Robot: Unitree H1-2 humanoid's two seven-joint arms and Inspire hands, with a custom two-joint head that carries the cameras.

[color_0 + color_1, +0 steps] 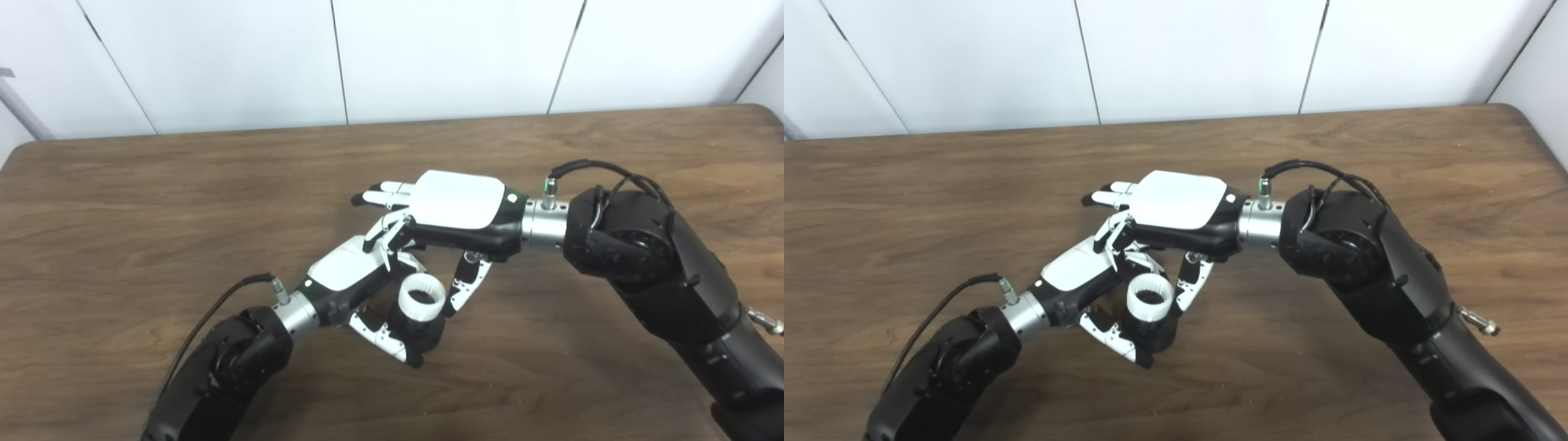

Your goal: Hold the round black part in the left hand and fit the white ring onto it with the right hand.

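Progress looks nearly complete from where I sit. I have the left hand (352, 269) wrapped around the round black part (419, 331), fingers curled behind it and the thumb across the front, holding it low over the wooden surface (122, 233). White ring (421, 296) already sits on top of the part, its ribbed collar upright and the dark bore showing through. I keep the right hand (456, 211) above and just behind it, fingers stretched out and gripping nothing, with its thumb hanging down close beside the ring. I judge what remains is confirming the ring is fully seated; I cannot tell its depth.
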